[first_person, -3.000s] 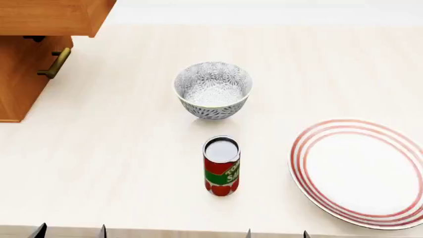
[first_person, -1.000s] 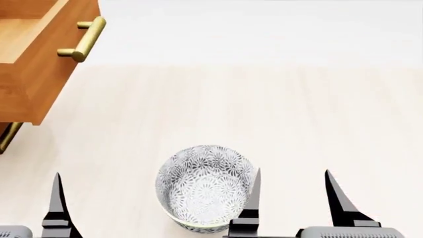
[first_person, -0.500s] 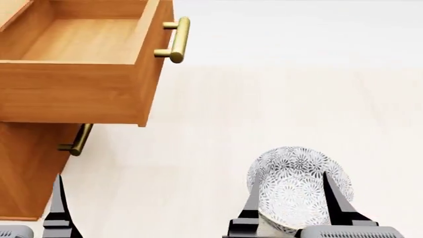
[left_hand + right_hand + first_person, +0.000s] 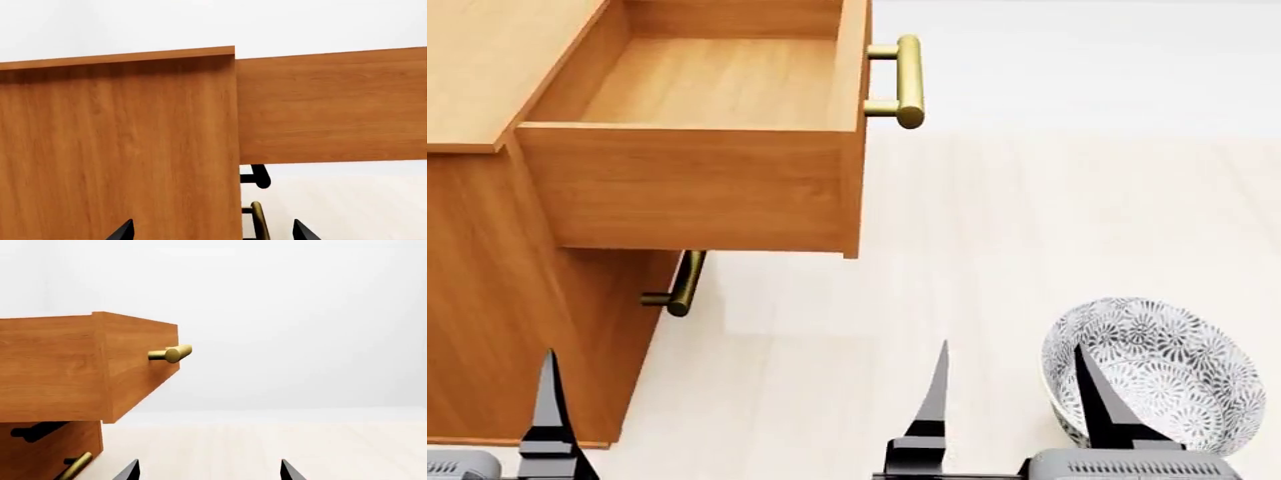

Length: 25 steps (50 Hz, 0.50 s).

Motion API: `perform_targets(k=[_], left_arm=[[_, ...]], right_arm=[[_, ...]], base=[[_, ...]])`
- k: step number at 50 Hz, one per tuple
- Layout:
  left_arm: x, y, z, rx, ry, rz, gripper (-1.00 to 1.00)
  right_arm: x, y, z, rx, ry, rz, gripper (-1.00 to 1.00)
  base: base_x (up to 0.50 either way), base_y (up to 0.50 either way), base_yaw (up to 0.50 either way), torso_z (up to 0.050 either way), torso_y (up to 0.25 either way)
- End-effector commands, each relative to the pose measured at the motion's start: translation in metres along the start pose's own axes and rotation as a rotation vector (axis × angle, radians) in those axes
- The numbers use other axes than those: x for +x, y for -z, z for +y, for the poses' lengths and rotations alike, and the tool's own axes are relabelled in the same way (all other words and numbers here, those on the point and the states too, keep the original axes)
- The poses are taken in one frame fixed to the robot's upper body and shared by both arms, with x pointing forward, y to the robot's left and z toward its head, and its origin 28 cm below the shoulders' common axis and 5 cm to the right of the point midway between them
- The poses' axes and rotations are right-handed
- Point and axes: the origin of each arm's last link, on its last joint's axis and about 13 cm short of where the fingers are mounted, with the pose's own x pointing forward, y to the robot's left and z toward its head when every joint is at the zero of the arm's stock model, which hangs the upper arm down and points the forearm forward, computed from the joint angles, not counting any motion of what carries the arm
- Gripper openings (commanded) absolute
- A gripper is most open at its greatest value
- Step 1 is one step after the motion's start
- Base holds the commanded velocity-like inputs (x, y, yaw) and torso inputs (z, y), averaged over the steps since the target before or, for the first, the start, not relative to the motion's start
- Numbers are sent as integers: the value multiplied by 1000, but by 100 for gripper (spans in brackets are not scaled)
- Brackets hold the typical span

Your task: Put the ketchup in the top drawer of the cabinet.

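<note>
Orange-brown wood fills the left wrist view: the cabinet (image 4: 120, 150) side stands close ahead, with the top drawer (image 4: 330, 107) pulled out beyond its edge. Below it shows the brass handle of the lower drawer (image 4: 259, 225). The left gripper (image 4: 208, 232) shows two black fingertips set wide apart, nothing between them.

From the head view, the top drawer (image 4: 714, 130) stands open, its inside bare, brass bar handle (image 4: 905, 80) on its front. A patterned bowl (image 4: 1154, 370) sits on the pale table (image 4: 1028, 220) behind the right gripper (image 4: 1008, 420), whose fingers are spread apart and hold nothing. The ketchup is not visible.

The right wrist view shows the drawer's corner (image 4: 100, 367) and handle end.
</note>
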Motion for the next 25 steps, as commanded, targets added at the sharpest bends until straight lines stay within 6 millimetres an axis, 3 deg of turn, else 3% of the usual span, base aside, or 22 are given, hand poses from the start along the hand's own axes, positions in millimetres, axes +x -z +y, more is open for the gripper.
perform_targets(k=[1, 9, 18, 25], left_arm=[[1, 1, 0, -3, 2, 4, 100], [1, 2, 0, -3, -1, 5, 100], [1, 3, 0, -4, -3, 9, 100], [2, 8, -1, -9, 5, 22, 100]], right_arm=[[0, 0, -1, -5, 7, 8, 100], [1, 0, 0, -9, 3, -1, 100], [1, 2, -1, 18, -9, 19, 100], [3, 7, 2, -13, -20, 25, 100]], base=[[0, 500, 0, 0, 0], [0, 430, 0, 0, 0], [0, 0, 0, 0, 0], [0, -305, 0, 0, 0]])
